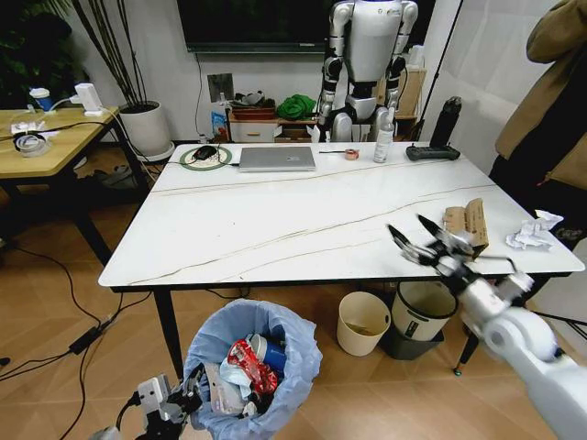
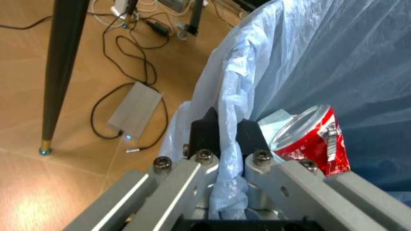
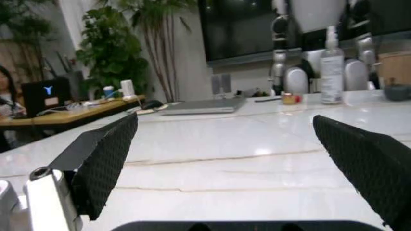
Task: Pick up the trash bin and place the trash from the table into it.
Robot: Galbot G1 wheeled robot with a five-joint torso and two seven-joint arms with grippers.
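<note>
The trash bin point(image 1: 253, 367) sits low in front of the table point(image 1: 275, 220), below its near edge toward the robot's left, upright with its mouth facing up. The light-blue bag point(image 2: 321, 57) is pulled over the rim and crinkled all around. Inside there's a crushed red can point(image 1: 248, 359), something blue and round beside it, and pale paper or wrapper bits packed in near the top.

The left gripper point(image 2: 222, 132) is at the left rim of the bin, its two black fingers point(image 2: 204, 131) pressed together on a fold of the bag at the rim. In the left wrist view the red can point(image 2: 314, 142) lies right next to that pinch, inside the liner.

The right gripper point(image 1: 424, 240) is over the near right part of the table, fingers spread wide with nothing between them. Just beyond it lies a brown torn cardboard piece point(image 1: 468, 224), long side running roughly from the near edge toward the far edge. A crumpled pale tissue point(image 1: 534, 231) sits near the right edge.

Most of the marble top is bare. A grey laptop point(image 1: 276, 159) and a spray bottle point(image 1: 384, 137) sit along the far edge. Under the table on the right are a cream bucket point(image 1: 362, 323) and a white bin.
</note>
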